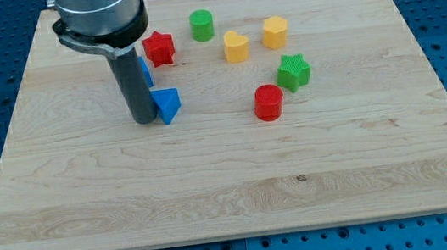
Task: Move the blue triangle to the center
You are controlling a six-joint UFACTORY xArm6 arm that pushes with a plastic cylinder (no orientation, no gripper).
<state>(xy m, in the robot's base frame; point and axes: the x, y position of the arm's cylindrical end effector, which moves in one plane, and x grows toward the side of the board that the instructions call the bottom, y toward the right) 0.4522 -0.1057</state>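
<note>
- Landmark for all placements: the blue triangular plastic block, which lies on the pale wooden board, in the board's upper left part and left of the board's middle.
- Dark straight rod: stands upright immediately to the view's left of the blue triangle. My tip sits on the board surface, touching or all but touching the triangle's left edge; contact cannot be confirmed.
- Fingers: the arm carries none, only the rod, so no spread or pinch applies.
- Second blue block: just above the blue triangle, toward the view's top, mostly hidden behind the rod; shape cannot be made out.
- Red star-shaped block: above the blue triangle, apart from it, close beside the rod's grey housing.
- Green cylindrical block: up and to the right of the blue triangle, well apart.
- Yellow block with a heart-like outline: right of and above the blue triangle.
- Red cylindrical block: right of the blue triangle, at roughly the same level, well apart.
- Yellow hexagonal block: further right and higher.
- Green star-shaped block: furthest right of the blue triangle, just above and right of the red cylinder.
</note>
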